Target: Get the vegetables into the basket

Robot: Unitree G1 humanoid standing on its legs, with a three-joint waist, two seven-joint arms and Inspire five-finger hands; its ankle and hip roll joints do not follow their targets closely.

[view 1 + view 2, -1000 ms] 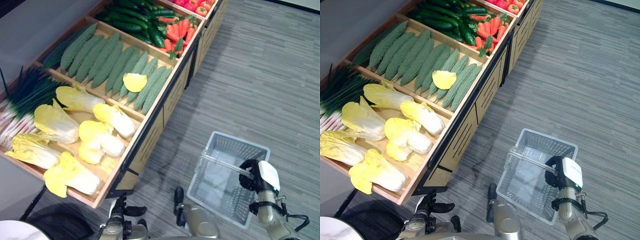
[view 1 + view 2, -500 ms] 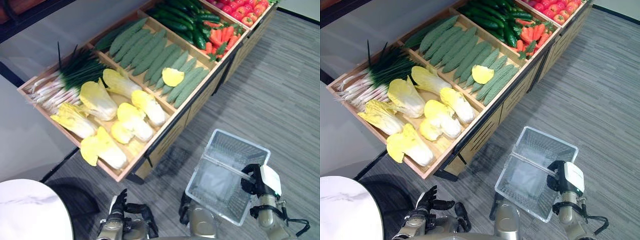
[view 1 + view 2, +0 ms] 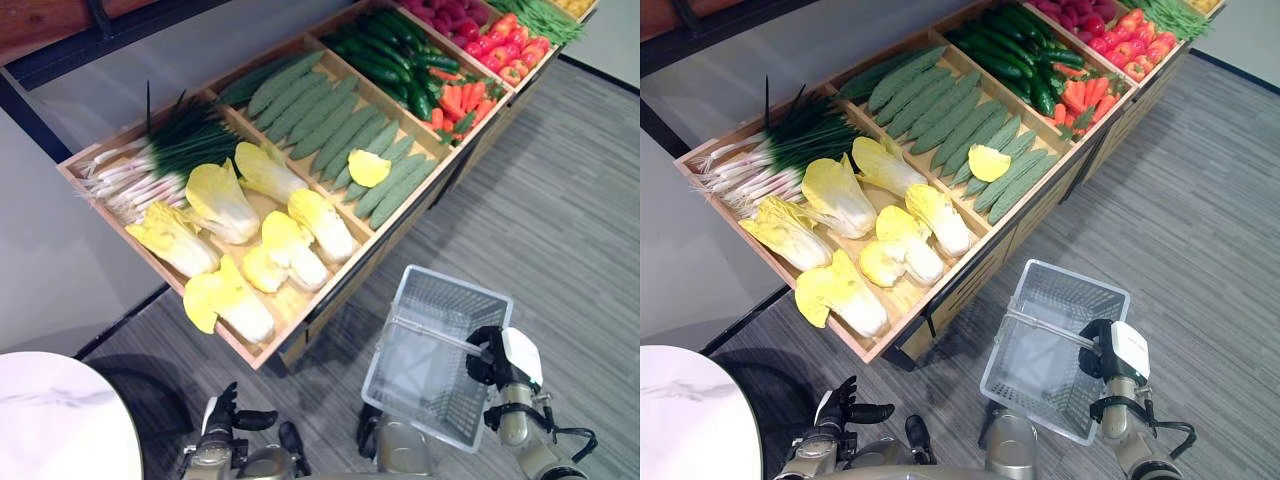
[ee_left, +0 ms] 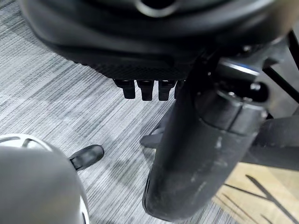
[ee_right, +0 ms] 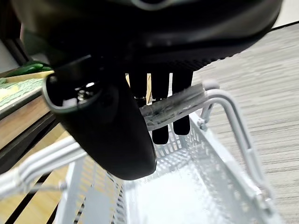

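Carried empty by its handle in the curled right hand (image 3: 490, 352), a grey plastic basket (image 3: 400, 390) near the wooden produce stand (image 3: 300, 315), ready for yellow-green cabbages (image 3: 262, 240) beyond; left hand (image 3: 225, 415) low, fingers relaxed, nothing held.

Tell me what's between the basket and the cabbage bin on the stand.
In the left eye view, bare grey floor and the stand's slatted wooden front separate the basket, held by the right hand, from the cabbages.
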